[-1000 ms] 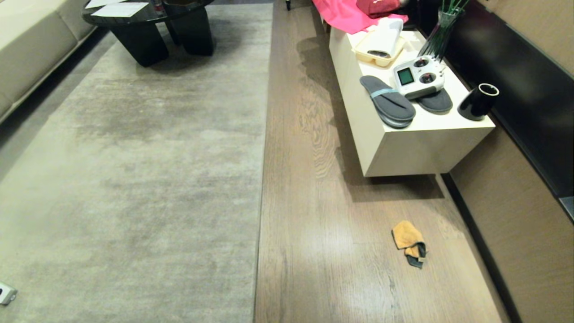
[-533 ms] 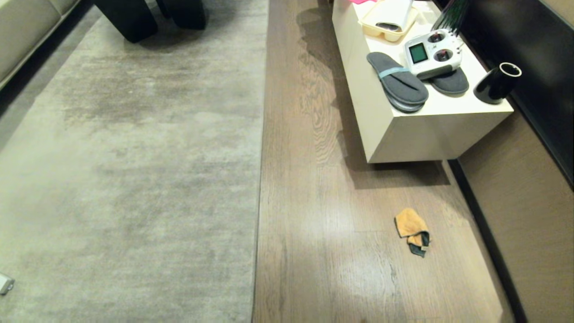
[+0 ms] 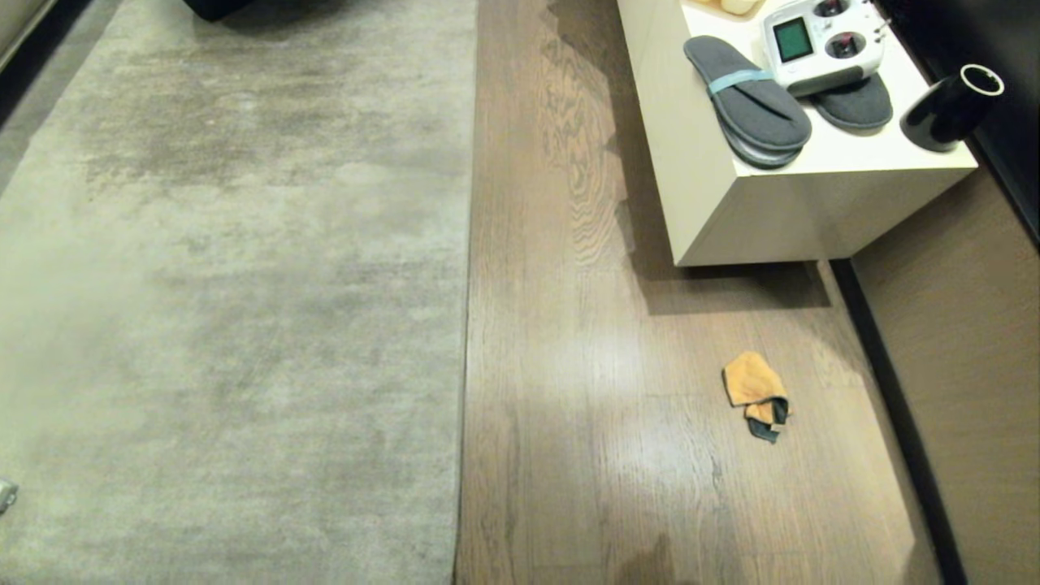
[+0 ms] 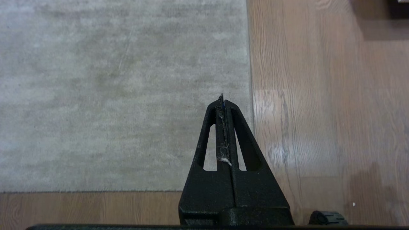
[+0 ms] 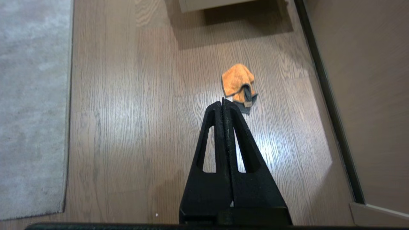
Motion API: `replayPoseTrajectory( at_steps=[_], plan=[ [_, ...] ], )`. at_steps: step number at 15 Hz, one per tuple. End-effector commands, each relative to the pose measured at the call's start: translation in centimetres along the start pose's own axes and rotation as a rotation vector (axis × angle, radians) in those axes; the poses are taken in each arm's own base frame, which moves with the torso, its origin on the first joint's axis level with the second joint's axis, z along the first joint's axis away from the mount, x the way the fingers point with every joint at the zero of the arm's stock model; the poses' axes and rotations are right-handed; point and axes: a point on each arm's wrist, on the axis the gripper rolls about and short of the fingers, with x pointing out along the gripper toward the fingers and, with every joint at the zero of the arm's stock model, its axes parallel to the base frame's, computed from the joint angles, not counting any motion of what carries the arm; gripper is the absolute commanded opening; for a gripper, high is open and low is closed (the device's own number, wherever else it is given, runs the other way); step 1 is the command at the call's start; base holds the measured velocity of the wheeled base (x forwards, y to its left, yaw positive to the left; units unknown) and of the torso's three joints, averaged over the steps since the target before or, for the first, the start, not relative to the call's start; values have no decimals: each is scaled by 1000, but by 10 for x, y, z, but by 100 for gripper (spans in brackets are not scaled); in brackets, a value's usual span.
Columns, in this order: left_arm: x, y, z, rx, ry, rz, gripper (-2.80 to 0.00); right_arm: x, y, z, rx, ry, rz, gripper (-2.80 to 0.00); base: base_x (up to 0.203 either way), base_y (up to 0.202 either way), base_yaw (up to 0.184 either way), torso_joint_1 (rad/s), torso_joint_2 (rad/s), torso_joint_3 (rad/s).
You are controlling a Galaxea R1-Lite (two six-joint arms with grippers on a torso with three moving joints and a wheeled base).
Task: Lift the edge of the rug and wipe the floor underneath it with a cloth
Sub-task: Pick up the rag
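Tilting down, my view slides every object upward. Both hands, left hand (image 4: 223, 102) and right hand (image 5: 223, 103), hang pressed together, empty. Small fuzzy orange-tan cloth (image 3: 754, 383) lies crumpled on brown wood-grain floor (image 3: 569, 455), well apart from pale grey rug edge (image 3: 466, 325): soft, light; I'd pinch its raised fold.

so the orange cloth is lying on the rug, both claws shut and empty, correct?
Not quite. The cloth lies on the bare wood floor, well clear of the rug edge, as head and right wrist views show. The rest holds: left claw and right claw are shut and empty.
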Motion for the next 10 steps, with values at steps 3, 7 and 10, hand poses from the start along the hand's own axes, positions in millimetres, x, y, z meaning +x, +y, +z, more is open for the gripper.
replayPoseTrajectory(
  at_steps=[3,7,10],
  plan=[
    [0,0,0,-1,2,0,-280,0,0,0,0,0,0,-280,0,0,0,2,0,-197],
    [0,0,0,1,2,0,-280,0,0,0,0,0,0,-280,0,0,0,4,2,-199],
    [0,0,0,1,3,0,-280,0,0,0,0,0,0,-280,0,0,0,5,1,-198]
  ],
)
